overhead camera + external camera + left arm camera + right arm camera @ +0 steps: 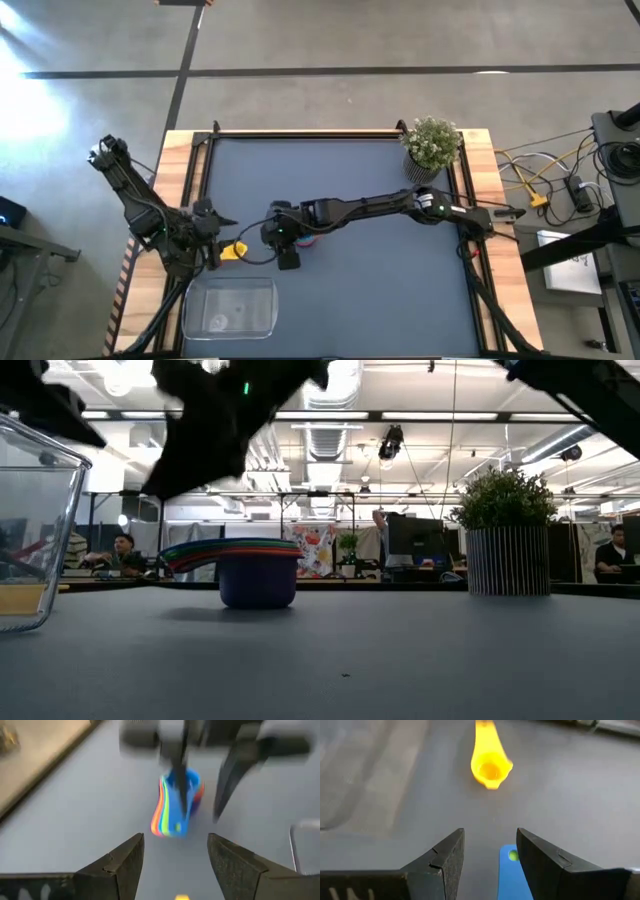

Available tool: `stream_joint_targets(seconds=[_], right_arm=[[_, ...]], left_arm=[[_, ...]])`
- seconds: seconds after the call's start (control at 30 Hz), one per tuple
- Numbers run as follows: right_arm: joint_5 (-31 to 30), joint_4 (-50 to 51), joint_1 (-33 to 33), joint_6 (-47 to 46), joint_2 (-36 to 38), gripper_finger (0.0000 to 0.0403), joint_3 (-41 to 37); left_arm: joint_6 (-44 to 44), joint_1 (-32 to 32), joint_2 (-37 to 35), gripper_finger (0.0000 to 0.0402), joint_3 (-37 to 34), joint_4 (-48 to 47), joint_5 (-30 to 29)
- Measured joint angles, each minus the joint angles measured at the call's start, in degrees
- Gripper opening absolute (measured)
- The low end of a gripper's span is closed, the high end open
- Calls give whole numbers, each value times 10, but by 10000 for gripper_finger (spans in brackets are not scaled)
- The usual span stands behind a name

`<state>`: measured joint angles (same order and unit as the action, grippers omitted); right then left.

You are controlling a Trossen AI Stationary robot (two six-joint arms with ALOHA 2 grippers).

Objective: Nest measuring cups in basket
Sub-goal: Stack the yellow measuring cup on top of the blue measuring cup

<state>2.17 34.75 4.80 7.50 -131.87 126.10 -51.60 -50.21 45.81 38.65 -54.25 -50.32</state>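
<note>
Both grippers crowd the table's left-centre: the right gripper [287, 250] hangs open-jawed over the nested cups [240, 568], the left gripper [212, 240] just beside, a yellow cup [232, 251] between them. The basket [228, 309] blocks the near-left corner; a plant [433, 146] occupies the far right. Bare mat spreads across the right half.

Dark table [380, 290], basket [229, 308], stacked cups [245, 568], yellow cup [490, 765], plant [433, 147]

Nested measuring cups [245, 567] stand on the table [400, 660], potted plant [508, 530] well apart, basket [35, 530] near
</note>
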Motion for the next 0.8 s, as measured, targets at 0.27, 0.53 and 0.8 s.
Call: stream_joint_targets(seconds=[0.27,0.53,0.8], right_arm=[[-67,21,45,-1,53,164,-5],[-115,33,95,-21,69,145,-25],[-206,56,155,-59,91,127,-70]], left_arm=[[-43,82,6,201,-1,-79,174],[95,218,5,201,-1,-51,301],[264,392,12,201,-1,-14,424]])
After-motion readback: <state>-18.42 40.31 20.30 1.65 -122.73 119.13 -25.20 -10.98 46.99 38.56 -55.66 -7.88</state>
